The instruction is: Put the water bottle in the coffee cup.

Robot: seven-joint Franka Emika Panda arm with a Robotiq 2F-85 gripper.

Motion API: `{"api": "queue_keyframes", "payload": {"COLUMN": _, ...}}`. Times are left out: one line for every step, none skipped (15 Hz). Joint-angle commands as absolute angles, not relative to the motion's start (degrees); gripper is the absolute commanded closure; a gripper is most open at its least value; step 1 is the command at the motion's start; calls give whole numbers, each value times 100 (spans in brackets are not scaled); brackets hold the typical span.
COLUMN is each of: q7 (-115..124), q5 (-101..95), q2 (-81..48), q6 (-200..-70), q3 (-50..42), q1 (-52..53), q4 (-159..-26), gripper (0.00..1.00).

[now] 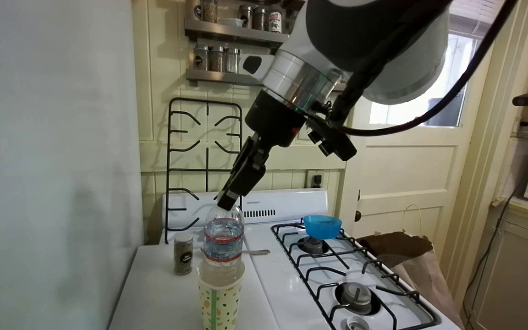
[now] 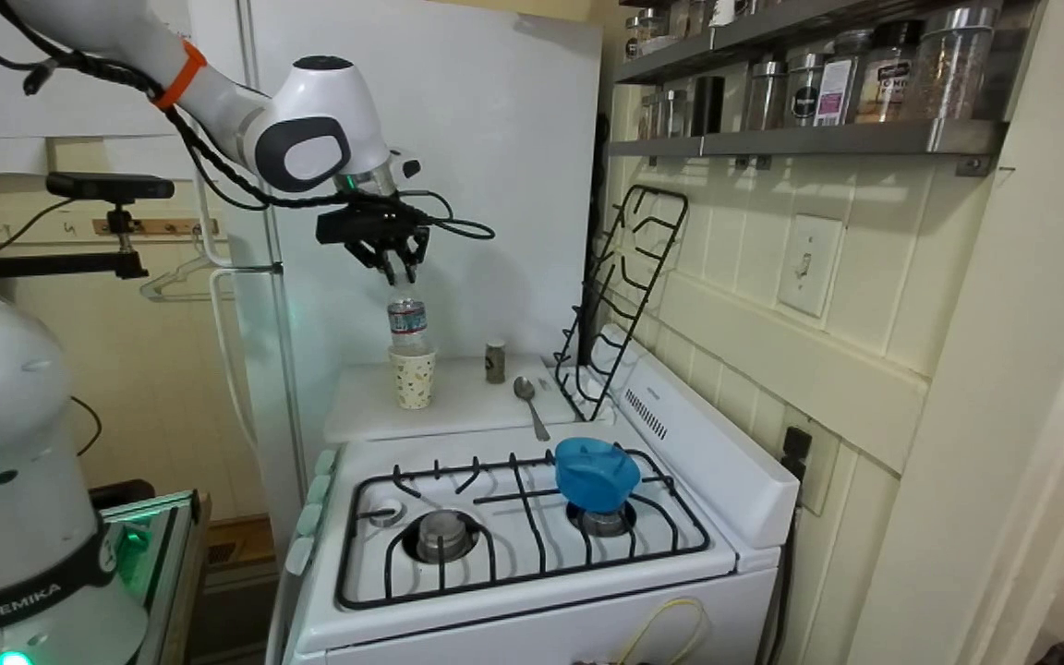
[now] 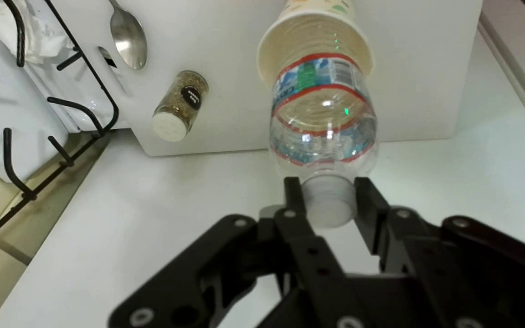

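Cream panelled wall [image 2: 731,231], metal shelves [image 2: 818,141]; cream door [image 1: 406,172], its window [image 1: 461,57] bright.

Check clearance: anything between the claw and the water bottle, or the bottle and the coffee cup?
Nothing visible. The claw is opening around the cap of the water bottle, and the bottle's lower part is inside the coffee cup. The spice jar and spoon sit to one side.

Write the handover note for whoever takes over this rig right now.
Gripper: opening around the white cap of the clear plastic water bottle with a red-and-blue label.
Bottle: roughly upright, lower part inside the tall cream paper coffee cup with coloured spots; label above the rim.
Cup: upright on the flat white surface.
Done: bottle inserted.
Left: probably just finish releasing and back off, watching for tipping; whether the bottle touches the cup's bottom is hidden.
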State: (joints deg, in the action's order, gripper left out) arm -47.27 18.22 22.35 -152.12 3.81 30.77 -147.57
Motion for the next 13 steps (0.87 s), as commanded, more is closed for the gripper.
{"api": "queue_keyframes", "payload": {"q7": -4816, "q5": 1848, "q2": 2247, "q6": -15318, "q3": 386, "q1": 3087, "q4": -14783, "gripper": 36}}
{"api": "queue_keyframes", "payload": {"q7": -4814, "q5": 1850, "q2": 2256, "q6": -15315, "q3": 385, "q1": 3086, "q4": -14773, "gripper": 27}}
{"api": "queue_keyframes", "payload": {"q7": -4814, "q5": 1853, "q2": 2264, "q6": -15314, "q3": 382, "q1": 3085, "q4": -14763, "gripper": 20}}
{"api": "queue_keyframes", "payload": {"q7": -4810, "q5": 1855, "q2": 2279, "q6": -15299, "q3": 379, "q1": 3085, "q4": -14754, "gripper": 13}}
{"api": "queue_keyframes", "payload": {"q7": -4811, "q5": 1868, "q2": 2319, "q6": -15256, "q3": 368, "q1": 3091, "q4": -14741, "gripper": 5}}
{"api": "queue_keyframes", "payload": {"q7": -4805, "q5": 1877, "q2": 2367, "q6": -15245, "q3": 362, "q1": 3092, "q4": -14733, "gripper": 1}}
{"api": "queue_keyframes", "payload": {"q7": -4828, "q5": 1910, "q2": 2452, "q6": -15193, "q3": 333, "q1": 3114, "q4": -14721, "gripper": 0}}
{"api": "queue_keyframes", "payload": {"q7": -4835, "q5": 1933, "q2": 2572, "q6": -15093, "q3": 300, "q1": 3125, "q4": -14706, "gripper": 0}}
{"api": "queue_keyframes", "payload": {"q7": -4834, "q5": 1930, "q2": 2674, "q6": -15011, "q3": 270, "q1": 3126, "q4": -14697, "gripper": 0}}
{"api": "queue_keyframes", "payload": {"q7": -4787, "q5": 1823, "q2": 2781, "q6": -14892, "q3": 273, "q1": 3070, "q4": -14683, "gripper": 0}}
{"api": "queue_keyframes", "payload": {"q7": -4711, "q5": 1645, "q2": 2826, "q6": -14852, "q3": 326, "q1": 2969, "q4": -14661, "gripper": 0}}
{"api": "queue_keyframes", "payload": {"q7": -4712, "q5": 1782, "q2": 2598, "q6": -15106, "q3": 310, "q1": 3060, "q4": -14643, "gripper": 0}}
{"api": "queue_keyframes", "payload": {"q7": -4710, "q5": 1738, "q2": 2678, "q6": -15060, "q3": 302, "q1": 3039, "q4": -14637, "gripper": 0}}
